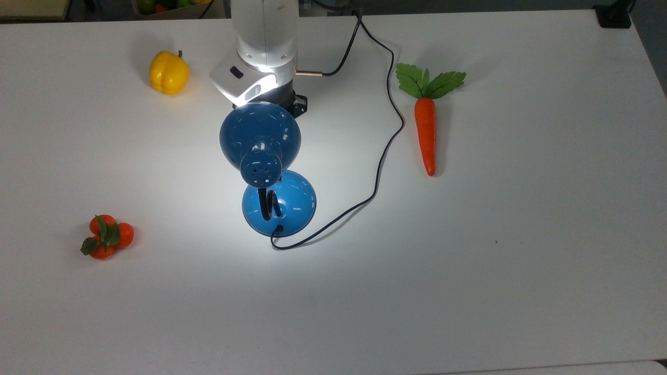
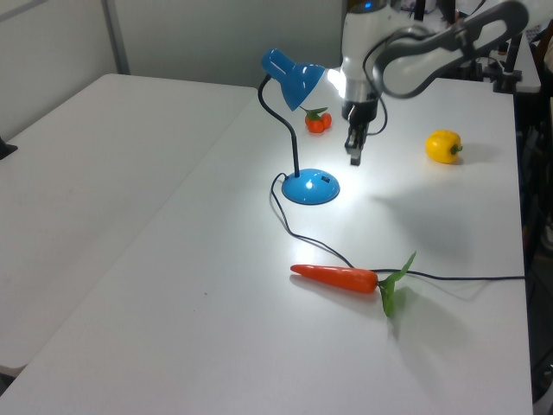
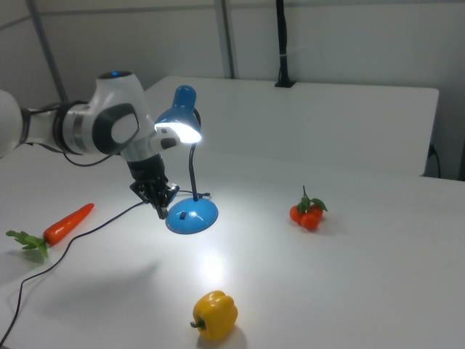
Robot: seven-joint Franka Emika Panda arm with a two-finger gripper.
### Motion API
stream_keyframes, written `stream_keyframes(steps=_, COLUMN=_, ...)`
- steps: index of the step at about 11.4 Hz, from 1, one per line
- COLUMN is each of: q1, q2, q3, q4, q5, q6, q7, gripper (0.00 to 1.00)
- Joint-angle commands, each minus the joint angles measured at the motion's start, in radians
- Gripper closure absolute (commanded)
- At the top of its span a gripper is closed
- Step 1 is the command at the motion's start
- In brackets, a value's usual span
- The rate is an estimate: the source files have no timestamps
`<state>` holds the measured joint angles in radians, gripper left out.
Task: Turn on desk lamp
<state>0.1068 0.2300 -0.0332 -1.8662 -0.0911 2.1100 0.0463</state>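
Note:
The desk lamp stands mid-table and is lit: its blue dome shade (image 1: 259,133) glows underneath (image 3: 179,131) and throws a bright pool over the table. The black neck rises from the round blue base (image 1: 289,200) (image 2: 311,186) (image 3: 192,214). Its thin black cord (image 1: 385,146) runs off toward the arm's side. My gripper (image 2: 355,158) (image 3: 161,213) hangs in the air beside the base and above table level, touching nothing. The fingers point down, shut, with nothing between them. In the top view the shade hides most of the gripper.
A yellow pepper (image 1: 168,73) lies at the top view's upper left, a carrot (image 1: 426,127) at its right and a cluster of small tomatoes (image 1: 107,237) at its lower left. The cord loops between the lamp and the carrot.

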Motion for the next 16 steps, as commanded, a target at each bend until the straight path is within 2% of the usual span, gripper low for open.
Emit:
stream_keyframes(steps=1, q1=0.004, q2=-0.150, q3=0.007, q4=0.005, q5=-0.052, q6=-0.206, q7=0.007, gripper=1.00)
stream_keyframes(steps=5, q1=-0.009, q2=-0.187, q3=0.003, q4=0.229, q5=-0.033, q6=-0.473, q7=0.001, gripper=1.00)
stream_keyframes(steps=6, q1=-0.009, q2=-0.190, q3=0.003, q4=0.252, q5=-0.032, q6=-0.493, q7=0.004, gripper=1.00)
stream_keyframes(steps=7, q1=-0.009, q2=-0.198, q3=-0.002, q4=0.257, q5=-0.027, q6=-0.507, q7=0.012, gripper=0.94)
stream_keyframes(steps=8, q1=-0.009, q2=-0.198, q3=-0.007, q4=0.257, q5=-0.016, q6=-0.513, q7=0.018, gripper=0.83)
stream_keyframes(steps=9, q1=-0.009, q2=-0.199, q3=-0.007, q4=0.259, q5=-0.013, q6=-0.516, q7=0.021, gripper=0.62)
stream_keyframes(steps=11, q1=-0.010, q2=-0.202, q3=-0.010, q4=0.259, q5=-0.013, q6=-0.536, q7=0.020, gripper=0.29)
stream_keyframes(steps=13, q1=-0.009, q2=-0.221, q3=-0.010, q4=0.257, q5=-0.010, q6=-0.565, q7=0.020, gripper=0.00)
stream_keyframes(steps=16, q1=-0.012, q2=-0.225, q3=-0.011, q4=0.259, q5=-0.012, q6=-0.588, q7=0.007, gripper=0.00)
